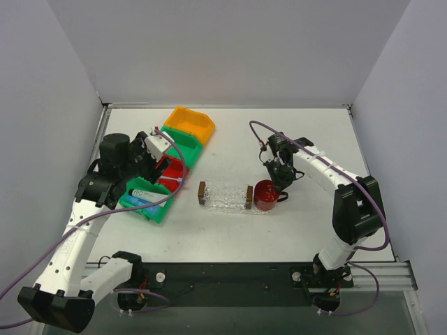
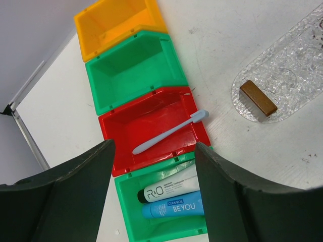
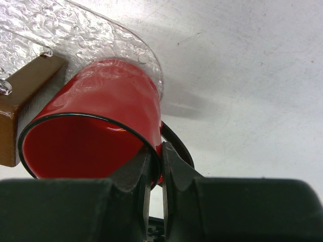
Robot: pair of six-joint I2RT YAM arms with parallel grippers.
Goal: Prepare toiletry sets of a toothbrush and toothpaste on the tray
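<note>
Your right pincer (image 3: 154,169) is closed on the rim of the red mug (image 3: 96,116), close to its handle. The mug is at the right end of the clear tray (image 1: 223,197) on the bench (image 1: 307,125). Your left pincer (image 2: 154,151) is wide open and holds nothing. It hangs above the red bin (image 2: 131,126), where the toothbrush (image 2: 169,132) lies diagonally. In the green bin (image 2: 128,212) just beside it lies the toothpaste, a pale tube (image 2: 169,187) and a blue tube (image 2: 174,207), side by side.
</note>
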